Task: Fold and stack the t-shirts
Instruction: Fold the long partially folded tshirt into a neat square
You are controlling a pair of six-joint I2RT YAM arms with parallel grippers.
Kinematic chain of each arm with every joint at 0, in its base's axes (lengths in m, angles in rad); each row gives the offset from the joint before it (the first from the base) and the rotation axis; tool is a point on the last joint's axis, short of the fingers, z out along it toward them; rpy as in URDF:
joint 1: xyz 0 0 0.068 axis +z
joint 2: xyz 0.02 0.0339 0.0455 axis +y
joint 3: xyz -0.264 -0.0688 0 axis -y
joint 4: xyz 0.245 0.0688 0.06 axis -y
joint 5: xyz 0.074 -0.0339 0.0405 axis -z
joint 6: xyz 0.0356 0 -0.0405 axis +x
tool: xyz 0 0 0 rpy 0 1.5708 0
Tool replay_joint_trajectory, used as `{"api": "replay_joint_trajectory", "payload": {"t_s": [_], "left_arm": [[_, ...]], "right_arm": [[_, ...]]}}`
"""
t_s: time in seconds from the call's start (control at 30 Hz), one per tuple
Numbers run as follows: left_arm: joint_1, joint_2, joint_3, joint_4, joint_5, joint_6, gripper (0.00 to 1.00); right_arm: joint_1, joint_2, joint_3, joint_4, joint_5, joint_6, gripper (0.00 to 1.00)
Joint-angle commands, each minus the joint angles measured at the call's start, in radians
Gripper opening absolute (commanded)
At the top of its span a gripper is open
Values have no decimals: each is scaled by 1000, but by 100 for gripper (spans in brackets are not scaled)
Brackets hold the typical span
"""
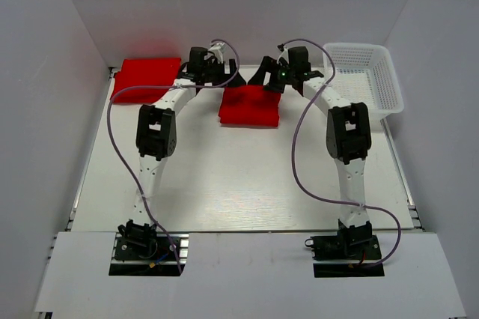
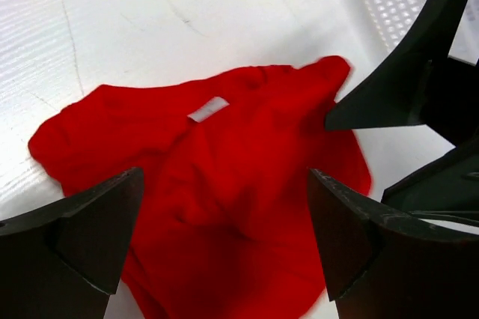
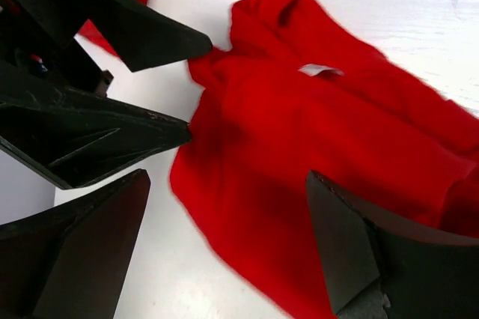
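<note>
Mid-fold on the rumpled bright red cloth t-shirt (image 1: 249,107) at twelve o'clock on the white tabletop (image 1: 239,184), with left tool (image 2: 224,184) and right tool (image 3: 226,177) gaping empty above it; next, probably pinching its edges, then stacking at ten o'clock.

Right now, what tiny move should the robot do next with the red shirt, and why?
Probably lower both claws and pinch the rumpled shirt. The left claw and right claw hang open over it, empty, and it looks messier than the folded shirt.
</note>
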Motion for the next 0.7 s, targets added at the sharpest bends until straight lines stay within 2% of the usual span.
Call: {"api": "replay_joint_trajectory", "payload": {"t_s": [0.0, 0.17, 0.3, 0.4, 0.47, 0.53, 0.6, 0.67], "left_arm": [[0, 85, 56, 27, 28, -42, 100], [0, 144, 47, 111, -4, -88, 100], [9, 154, 26, 111, -53, -88, 100], [18, 135, -5, 129, -73, -97, 100], [18, 135, -5, 129, -73, -97, 100], [18, 125, 6, 139, -60, -97, 100], [18, 112, 53, 149, -31, -123, 100], [18, 93, 98, 159, -31, -135, 100]], "right_arm": [[-21, 71, -10, 150, -18, 123, 90], [-55, 117, -61, 244, 46, 205, 90], [-88, 120, -124, 219, 147, 220, 90], [-107, 119, -155, 178, 169, 223, 90], [-111, 124, -143, 164, 164, 217, 90], [-113, 139, -97, 164, 88, 188, 90], [-108, 156, 16, 94, -2, 158, 90], [-98, 121, 67, 66, -18, 109, 90]]}}
